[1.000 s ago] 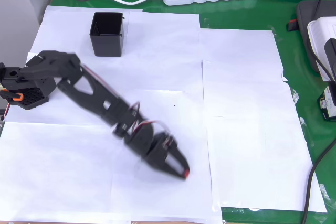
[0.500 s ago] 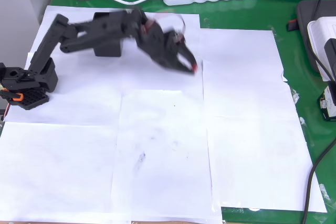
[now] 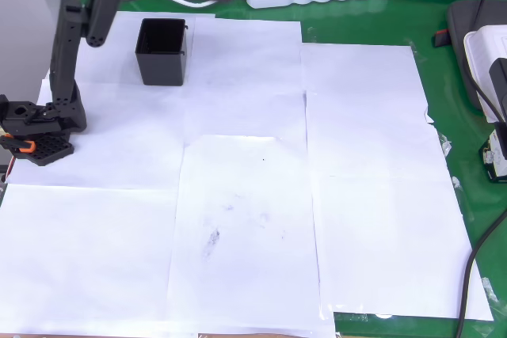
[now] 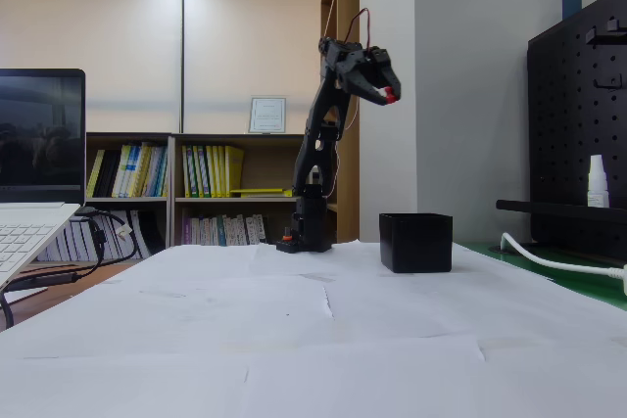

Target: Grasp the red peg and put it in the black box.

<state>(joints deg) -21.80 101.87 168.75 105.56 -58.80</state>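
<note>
Two fixed cameras, one above and one at desk level

From overhead we look straight down on the paper-covered desk (image 3: 261,219); from the fixed view we sit low at the desk's (image 4: 323,340) near edge, facing along it toward bookshelves (image 4: 211,198). Both views share the black box (image 3: 162,51) (image 4: 416,242) and the raised arm (image 3: 75,45) (image 4: 323,144).
</note>
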